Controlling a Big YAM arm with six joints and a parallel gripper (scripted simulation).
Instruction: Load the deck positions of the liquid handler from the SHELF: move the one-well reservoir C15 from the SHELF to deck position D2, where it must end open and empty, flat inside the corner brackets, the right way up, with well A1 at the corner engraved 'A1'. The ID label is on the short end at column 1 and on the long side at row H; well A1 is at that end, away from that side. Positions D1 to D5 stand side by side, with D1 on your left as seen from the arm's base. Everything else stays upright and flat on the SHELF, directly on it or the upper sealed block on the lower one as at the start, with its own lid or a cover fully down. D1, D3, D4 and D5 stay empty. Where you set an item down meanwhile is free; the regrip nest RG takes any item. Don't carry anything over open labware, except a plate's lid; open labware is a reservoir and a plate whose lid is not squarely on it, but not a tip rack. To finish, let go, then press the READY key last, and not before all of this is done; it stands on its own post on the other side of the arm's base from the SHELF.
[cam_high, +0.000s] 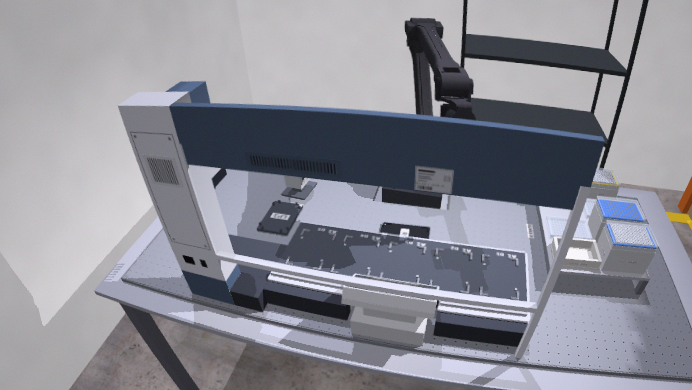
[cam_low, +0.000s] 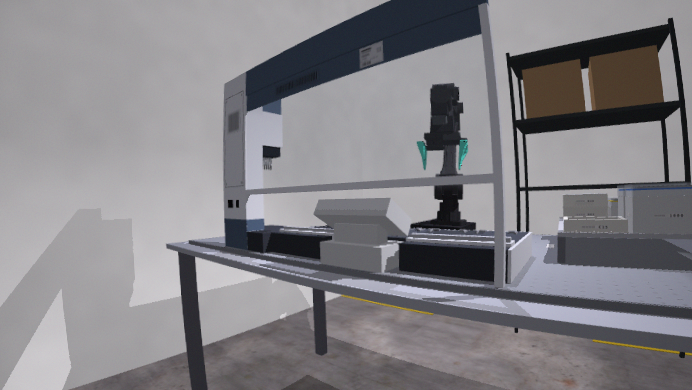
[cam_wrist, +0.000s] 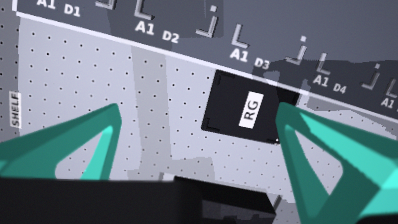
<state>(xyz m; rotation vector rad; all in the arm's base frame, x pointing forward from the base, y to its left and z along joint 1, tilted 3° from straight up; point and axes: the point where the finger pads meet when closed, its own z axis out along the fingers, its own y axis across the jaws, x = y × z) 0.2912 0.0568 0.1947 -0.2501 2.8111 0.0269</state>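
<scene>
My gripper (cam_low: 443, 152) is open and empty, high above the table behind the deck, fingers pointing down. In the wrist view the teal fingers frame the perforated table and the black regrip nest RG (cam_wrist: 250, 107). Deck position D2 (cam_wrist: 170, 36) shows at the top of that view with its engraved A1 and corner brackets, and it is empty. A low white open reservoir (cam_high: 580, 252) sits on the SHELF at the right, also seen in the exterior view (cam_low: 595, 225); I cannot read its label. In the top view the blue beam hides the gripper.
Two blue-topped tip racks (cam_high: 627, 232) and a flat plate (cam_high: 562, 227) stand beside the reservoir on the SHELF. The liquid handler's blue beam (cam_high: 390, 150) and frame posts span the deck (cam_high: 400, 255). A black storage rack with boxes (cam_low: 595, 85) stands behind.
</scene>
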